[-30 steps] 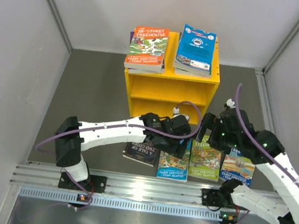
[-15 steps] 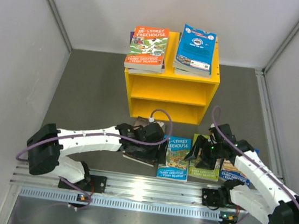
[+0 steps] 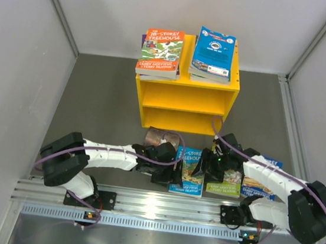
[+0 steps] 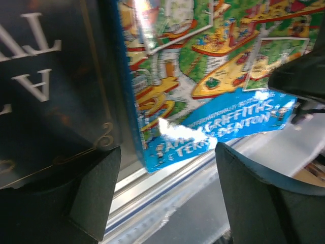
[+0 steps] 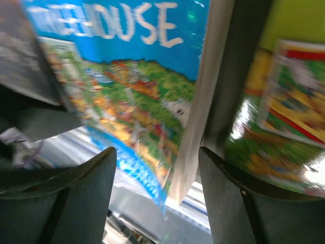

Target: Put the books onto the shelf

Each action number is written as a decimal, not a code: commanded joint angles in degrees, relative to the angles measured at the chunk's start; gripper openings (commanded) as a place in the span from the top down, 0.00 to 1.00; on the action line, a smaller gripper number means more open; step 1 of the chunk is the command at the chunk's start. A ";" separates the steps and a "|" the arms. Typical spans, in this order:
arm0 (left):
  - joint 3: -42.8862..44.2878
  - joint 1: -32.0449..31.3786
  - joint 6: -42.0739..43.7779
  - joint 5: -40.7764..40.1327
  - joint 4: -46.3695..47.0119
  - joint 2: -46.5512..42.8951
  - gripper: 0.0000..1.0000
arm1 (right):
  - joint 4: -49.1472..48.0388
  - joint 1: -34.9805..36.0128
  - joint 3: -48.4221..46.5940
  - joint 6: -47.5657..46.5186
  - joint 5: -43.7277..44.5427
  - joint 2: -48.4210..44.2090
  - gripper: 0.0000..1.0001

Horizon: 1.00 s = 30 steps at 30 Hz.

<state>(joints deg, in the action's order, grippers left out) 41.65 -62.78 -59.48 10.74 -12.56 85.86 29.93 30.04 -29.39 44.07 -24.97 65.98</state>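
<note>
The yellow shelf stands at the back, with an orange-covered stack of books and a blue-covered stack on its flat top. A blue Treehouse book lies in front, between both grippers. My left gripper is open at its left edge, one finger over the dark book beside the blue cover. My right gripper is open and straddles the right page edge of the blue book. The green book lies just right of that.
Two more books lie flat near the right arm: the green one and a blue-edged one. The dark book's far end shows behind the left wrist. The metal rail runs along the near edge. Grey walls enclose the floor.
Both arms have dropped low and shifted left, the left one from over the blue Treehouse book to its left edge. The right jaws have narrowed. The blue book has turned slightly.
</note>
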 commanded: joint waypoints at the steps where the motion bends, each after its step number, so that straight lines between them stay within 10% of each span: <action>1: -3.06 0.73 -1.95 -0.20 9.55 3.33 0.17 | 0.38 4.13 0.39 -1.36 10.81 4.33 0.34; 12: -10.98 3.55 -8.63 2.96 23.27 7.03 0.10 | 3.03 13.11 -0.94 -3.29 19.35 16.90 0.44; 18: -10.89 3.55 -7.84 4.81 28.11 6.52 0.18 | -4.09 13.20 1.61 -2.06 11.61 18.75 1.00; 30: -4.21 3.55 -2.13 -9.24 -0.43 -20.96 0.19 | 18.83 13.02 -17.70 -0.40 14.07 -3.74 1.00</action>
<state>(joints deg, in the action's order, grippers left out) 33.21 -59.33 -64.47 10.13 -3.84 74.15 41.58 42.44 -39.29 42.70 -14.35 68.01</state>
